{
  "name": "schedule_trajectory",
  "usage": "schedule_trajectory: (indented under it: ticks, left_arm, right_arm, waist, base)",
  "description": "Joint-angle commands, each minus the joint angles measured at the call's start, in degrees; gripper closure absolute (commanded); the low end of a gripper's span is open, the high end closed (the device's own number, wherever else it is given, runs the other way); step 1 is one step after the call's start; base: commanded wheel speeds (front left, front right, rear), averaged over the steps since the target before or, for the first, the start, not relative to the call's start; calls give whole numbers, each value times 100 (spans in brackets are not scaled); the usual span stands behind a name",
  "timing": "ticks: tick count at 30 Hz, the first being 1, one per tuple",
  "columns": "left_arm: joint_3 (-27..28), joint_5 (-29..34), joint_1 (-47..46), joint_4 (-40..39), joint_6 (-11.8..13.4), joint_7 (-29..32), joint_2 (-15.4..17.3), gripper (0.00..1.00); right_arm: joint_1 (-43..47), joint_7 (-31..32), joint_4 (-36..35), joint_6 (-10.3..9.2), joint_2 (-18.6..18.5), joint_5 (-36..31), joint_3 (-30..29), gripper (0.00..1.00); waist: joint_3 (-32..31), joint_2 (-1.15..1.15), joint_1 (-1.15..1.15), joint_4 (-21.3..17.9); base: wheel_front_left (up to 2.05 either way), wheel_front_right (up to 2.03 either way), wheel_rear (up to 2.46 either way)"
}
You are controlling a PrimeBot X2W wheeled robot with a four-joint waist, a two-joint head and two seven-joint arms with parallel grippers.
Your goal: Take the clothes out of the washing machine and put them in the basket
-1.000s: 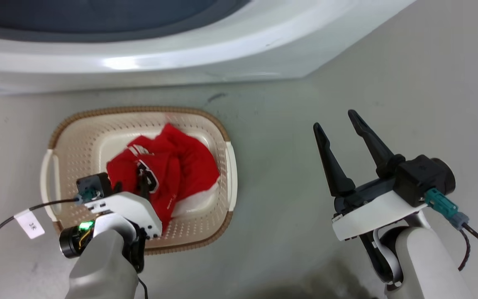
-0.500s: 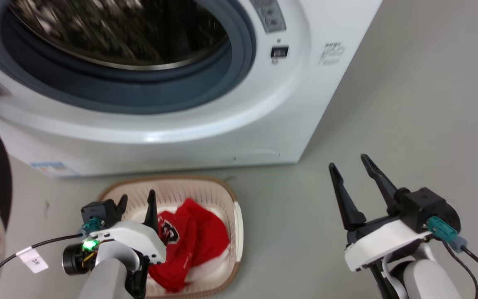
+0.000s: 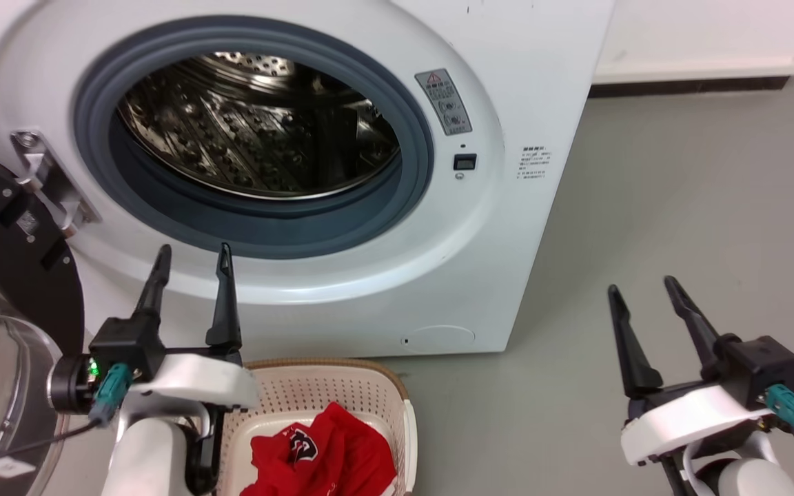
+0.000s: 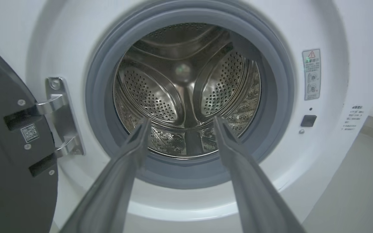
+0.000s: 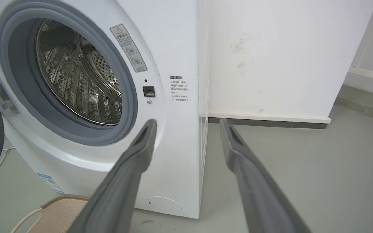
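My left end effector (image 3: 193, 248) sits at the lower left of the head view. Its two dark fingers are spread apart with nothing between them, and the tips point up in front of the lower rim of the porthole. In my left wrist view those fingers frame the mouth of the drum (image 4: 186, 97), whose perforated steel wall and curved paddles shine inside the grey seal (image 4: 280, 106). I am apart from the machine, not touching it.

My right end effector (image 3: 642, 284) is at the lower right of the head view. It is likewise spread wide and empty, above the grey floor (image 3: 679, 207) and well right of the washing machine (image 3: 507, 275).

The washing machine takes up the upper left and centre of the head view. Its black-framed door (image 3: 4, 262) is swung open at the left edge, hanging from a metal hinge (image 3: 45, 179). A warning sticker (image 3: 444, 102) sits on the white front just right of the seal.

The basket (image 3: 321, 363) stands on the floor at the bottom centre, just in front of the machine's base and just right of my left wrist. The clothes (image 3: 349, 458) lie inside it in a crumpled red heap with a dark emblem facing up. The bottom edge of the frame cuts off both basket and heap.
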Motion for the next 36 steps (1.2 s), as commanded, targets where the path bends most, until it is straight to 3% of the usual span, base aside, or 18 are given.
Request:
schedule_trajectory:
  ticks: [1, 15, 35, 36]
  left_arm:
    - [-26, 101, 203, -283, -20, -12, 43, 0]
    - [-134, 164, 1382, -982, 100, 313, 112, 0]
    - [-182, 3, 1481, -985, 155, 443, 172, 0]
    - [-174, -2, 1451, -988, 152, 441, 145, 100]
  right_arm:
    - [105, 29, -38, -3, 4, -26, -97, 0]
    - [615, 205, -192, -3, 4, -41, -214, 0]
    - [663, 273, -235, -3, 4, 26, -152, 0]
    - [611, 250, -205, -1, 0, -7, -150, 100]
  waist:
    - [-142, 0, 2, 33]
    - [-579, 0, 2, 45]
    - [-585, 0, 2, 28]
    - [-585, 0, 2, 28]
  base:
    - [0, 0, 0]
    - [0, 0, 0]
    - [0, 0, 0]
    - [0, 0, 0]
